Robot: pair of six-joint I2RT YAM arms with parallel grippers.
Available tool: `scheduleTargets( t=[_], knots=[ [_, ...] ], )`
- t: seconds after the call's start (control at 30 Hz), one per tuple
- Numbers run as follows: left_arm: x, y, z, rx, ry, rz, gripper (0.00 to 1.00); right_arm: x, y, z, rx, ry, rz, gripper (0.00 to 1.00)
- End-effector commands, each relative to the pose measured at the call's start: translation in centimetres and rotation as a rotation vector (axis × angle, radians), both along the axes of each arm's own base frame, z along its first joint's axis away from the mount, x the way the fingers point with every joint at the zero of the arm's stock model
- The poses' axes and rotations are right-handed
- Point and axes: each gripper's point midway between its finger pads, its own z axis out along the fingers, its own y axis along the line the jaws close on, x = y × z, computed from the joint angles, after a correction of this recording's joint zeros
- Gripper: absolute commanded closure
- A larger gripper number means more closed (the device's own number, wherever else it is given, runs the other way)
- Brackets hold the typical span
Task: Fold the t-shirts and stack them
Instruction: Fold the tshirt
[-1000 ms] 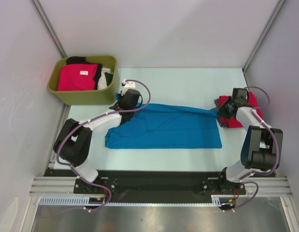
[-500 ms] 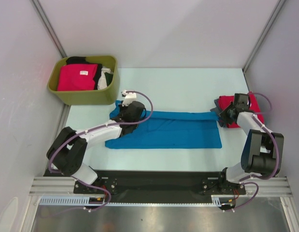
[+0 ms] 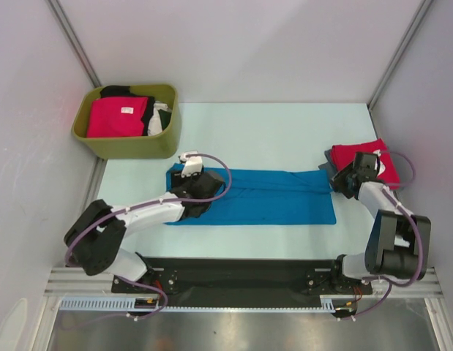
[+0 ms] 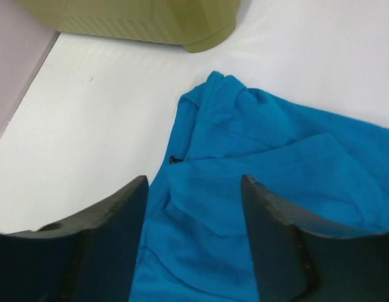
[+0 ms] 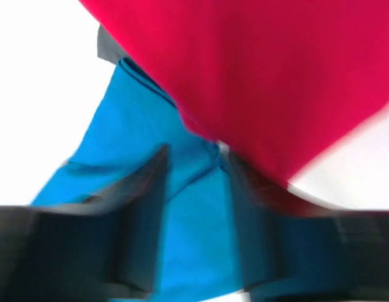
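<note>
folding is in the middle, as i judge it. one red t-shirt (image 3: 361, 155) already lies folded at the right edge of the surface (image 3: 270, 131), on top of something dark. the blue t-shirt (image 3: 270, 199) lies flat as a long band from left to right in the middle of the surface, its right end touching the red one. it probably needs more folds before it can go on the stack. in the olive tub (image 3: 131, 148) at the far left a crimson-pink t-shirt (image 3: 116, 117) and a black one (image 3: 118, 91) wait, not yet taken out.

the left end effector (image 4: 194, 182) is released: its fingers stand apart above the left end of the blue t-shirt and hold nothing. the right end effector (image 5: 197, 157) is over the right end of it, just beside the red one; its fingers also stand apart with blue cloth flat in the gap, so it looks released, though this picture is blurred.

one second ago both were clenched on the far edge of the blue t-shirt and held it stretched between them. since then this edge was brought nearer and laid down, so the band is narrower now, and both have let go.
</note>
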Motion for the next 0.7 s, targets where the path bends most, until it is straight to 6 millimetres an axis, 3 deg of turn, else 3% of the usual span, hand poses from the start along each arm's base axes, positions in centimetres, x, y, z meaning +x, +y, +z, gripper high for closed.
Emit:
scheduleTargets(
  t=[0.0,0.1,0.17,0.3,0.33,0.37,0.43,0.47,0.53,0.57,0.67],
  knots=[
    [-1.3,0.5,3.1,-0.052,-0.129,0.066,0.32,0.4,-1.8,3.5,-0.077,-0.146,-0.089,0.48],
    [-2.1,0.3,4.4,-0.064,-0.149,0.046,0.29,0.1,-1.8,5.0,-0.111,-0.216,-0.085,0.45],
    [-2.0,-0.5,4.8,-0.122,-0.149,-0.002,0.29,0.7,-0.4,7.0,-0.131,-0.302,-0.019,0.46],
    [-1.2,-2.7,5.0,-0.187,-0.099,-0.153,0.28,2.4,4.8,9.3,-0.129,-0.377,0.203,0.51],
    [-0.9,-3.0,4.9,-0.216,-0.085,-0.168,0.28,2.6,7.7,8.6,-0.099,-0.353,0.299,0.53],
    [-0.7,-4.3,4.6,-0.278,-0.048,-0.231,0.28,3.1,9.5,9.4,-0.073,-0.374,0.363,0.54],
    [0.3,-3.8,4.0,-0.332,-0.014,-0.223,0.28,3.5,13.4,9.5,-0.01,-0.384,0.488,0.57],
    [0.6,-4.4,4.0,-0.369,0.008,-0.249,0.28,3.1,16.5,8.3,0.023,-0.352,0.575,0.57],
    [1.4,-3.5,3.4,-0.373,0.027,-0.221,0.29,4.1,20.1,9.8,0.059,-0.414,0.672,0.58],
    [1.8,-3.5,3.6,-0.375,0.028,-0.213,0.28,3.3,23.3,8.6,0.093,-0.383,0.761,0.58],
    [3.0,-2.8,3.0,-0.37,0.055,-0.175,0.29,3.7,28.2,9.7,0.167,-0.427,0.879,0.59]
  ],
)
